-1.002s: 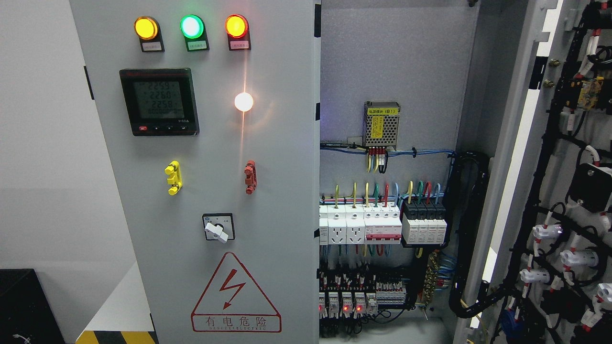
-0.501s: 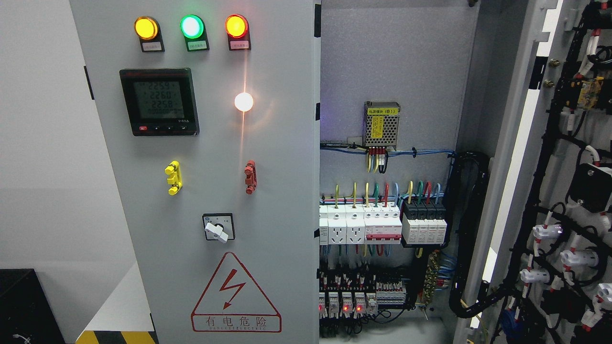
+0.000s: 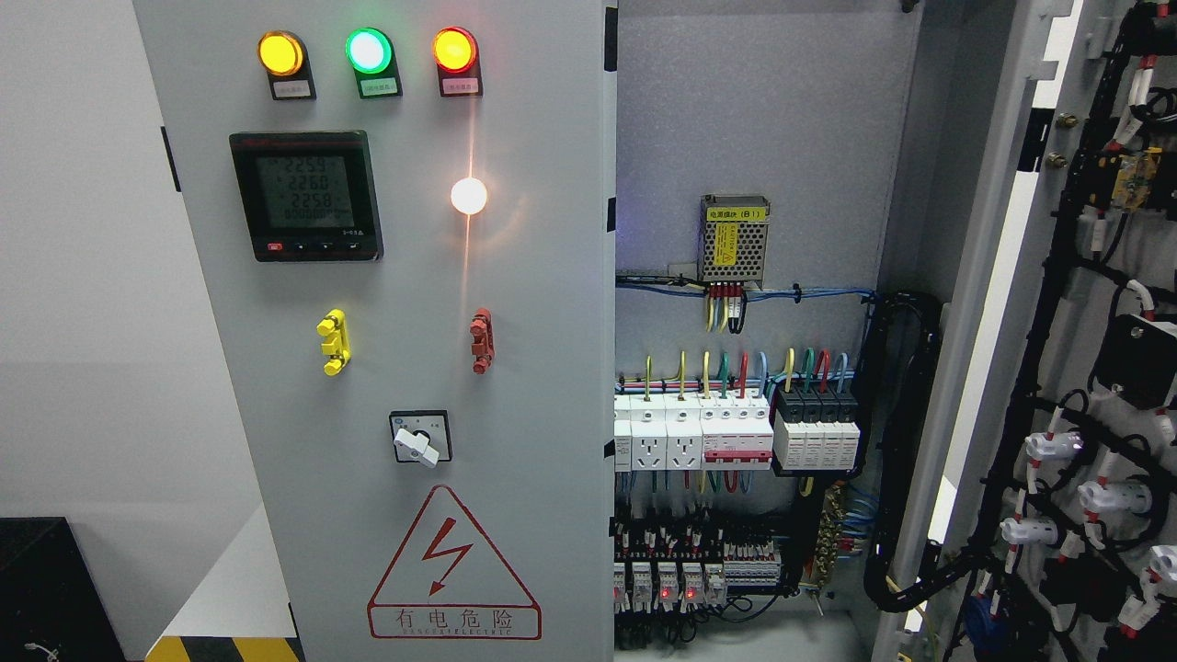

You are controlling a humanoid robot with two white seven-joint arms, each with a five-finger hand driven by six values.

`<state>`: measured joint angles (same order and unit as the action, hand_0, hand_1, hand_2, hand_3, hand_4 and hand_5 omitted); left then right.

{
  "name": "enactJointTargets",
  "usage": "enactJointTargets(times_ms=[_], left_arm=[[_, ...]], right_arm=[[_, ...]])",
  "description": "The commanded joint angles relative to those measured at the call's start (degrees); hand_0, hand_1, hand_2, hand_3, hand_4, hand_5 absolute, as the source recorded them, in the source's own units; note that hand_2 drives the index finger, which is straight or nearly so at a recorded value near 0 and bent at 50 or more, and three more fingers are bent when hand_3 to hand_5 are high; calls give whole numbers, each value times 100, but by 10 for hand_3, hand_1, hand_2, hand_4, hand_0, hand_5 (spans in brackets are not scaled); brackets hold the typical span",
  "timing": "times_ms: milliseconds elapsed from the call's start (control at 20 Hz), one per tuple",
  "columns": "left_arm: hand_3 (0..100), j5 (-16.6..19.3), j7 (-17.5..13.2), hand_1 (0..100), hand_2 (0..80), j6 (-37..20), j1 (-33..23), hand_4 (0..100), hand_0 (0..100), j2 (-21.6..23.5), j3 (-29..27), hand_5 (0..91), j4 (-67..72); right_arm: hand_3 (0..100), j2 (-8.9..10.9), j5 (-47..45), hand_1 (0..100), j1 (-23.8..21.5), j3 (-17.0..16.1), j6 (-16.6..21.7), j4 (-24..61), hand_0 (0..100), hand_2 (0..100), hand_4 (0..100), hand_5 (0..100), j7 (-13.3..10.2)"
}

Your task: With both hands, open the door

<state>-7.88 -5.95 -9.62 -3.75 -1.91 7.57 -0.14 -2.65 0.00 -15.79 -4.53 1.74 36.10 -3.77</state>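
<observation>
The pale grey left door point(image 3: 405, 276) carries amber point(image 3: 280, 53), green point(image 3: 368, 51) and orange-red point(image 3: 454, 50) lamps, a black meter point(image 3: 305, 195), a yellow handle point(image 3: 332, 342), a red handle point(image 3: 480, 340), a red-outlined lightning triangle point(image 3: 452, 565), and below it a yellow-and-black striped floor strip point(image 3: 225, 649).

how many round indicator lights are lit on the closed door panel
4: yellow light, green light and red light in a row along the top, plus a white light below the red one.
</observation>
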Motion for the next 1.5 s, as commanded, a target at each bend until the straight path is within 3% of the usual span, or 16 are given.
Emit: enactJointTargets(times_ms=[0, 200, 501, 701, 952, 1102, 1453], left_arm=[[0, 6, -11, 0, 0, -14, 94, 0, 0, -186, -194, 0, -153], [0, 6, -11, 0, 0, -14, 94, 0, 0, -239, -194, 0, -144], [0, 6, -11, 0, 0, -14, 120, 0, 0, -380, -185, 0, -162], [0, -3, -11, 0, 0, 4, 129, 0, 0, -371, -185, 0, -153], [0, -11, 50, 0, 0, 48, 129, 0, 0, -371, -194, 0, -127], [0, 24, 94, 0, 0, 56, 129, 0, 0, -371, -177, 0, -109], [0, 33, 200, 0, 0, 65, 129, 0, 0, -371, -168, 0, -109]], right_arm=[[0, 344, -97, 0, -774, 346, 2, 3769, 193, 0, 0, 0, -27], [0, 379, -97, 0, -1337, 734, 2, 4966, 194, 0, 0, 0, -27], [0, 432, -97, 0, -1742, 1147, 46, 6276, 194, 0, 0, 0, -36], [0, 450, -184, 0, -1910, 1463, 625, 7006, 194, 0, 0, 0, -36], [0, 862, -851, 0, -1831, 1991, 977, 7719, 194, 0, 0, 0, -36], [0, 863, -1264, 0, -1542, 2009, 1259, 7903, 194, 0, 0, 0, -53], [0, 784, -1406, 0, -716, 2018, 1303, 8062, 194, 0, 0, 0, -54]])
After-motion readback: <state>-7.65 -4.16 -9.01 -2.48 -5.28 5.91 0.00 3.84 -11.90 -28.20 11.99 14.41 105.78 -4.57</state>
